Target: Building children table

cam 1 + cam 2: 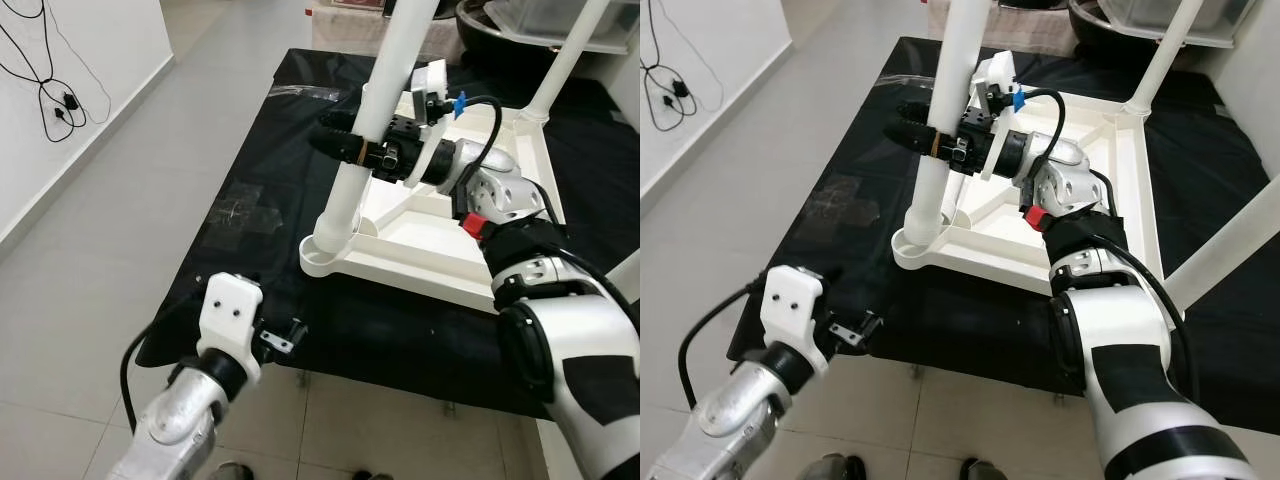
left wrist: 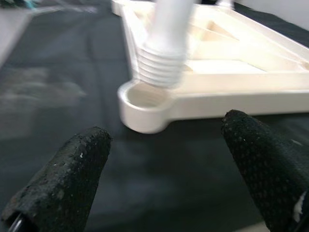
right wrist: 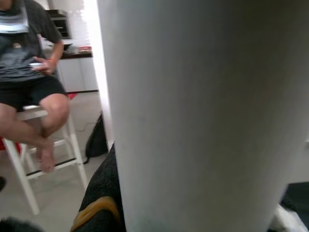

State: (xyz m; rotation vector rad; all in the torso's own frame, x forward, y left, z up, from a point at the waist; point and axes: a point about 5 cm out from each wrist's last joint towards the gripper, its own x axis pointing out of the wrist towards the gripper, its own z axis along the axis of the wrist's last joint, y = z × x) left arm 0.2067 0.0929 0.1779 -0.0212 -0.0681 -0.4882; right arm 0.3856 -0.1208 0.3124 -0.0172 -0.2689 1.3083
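White table leg [image 1: 372,130] near-upright, threaded end down at corner socket [image 2: 145,102]

A home: pale tiled floor [image 1: 120,200], white wall with a dangling black cable [image 1: 45,90] at far left, a black-covered desk [image 1: 260,180], and a person seated on a white stool [image 3: 29,159] before kitchen cabinets [image 3: 79,72].

White leg [image 1: 375,110] stands near-upright; cream-white tabletop [image 1: 440,255] lies on a black cloth [image 1: 250,180]. The floor [image 1: 110,230], at nine o'clock, is grey tile. Both arms are silver and white; the left gripper's fingers [image 2: 63,179] are black and finely dotted.
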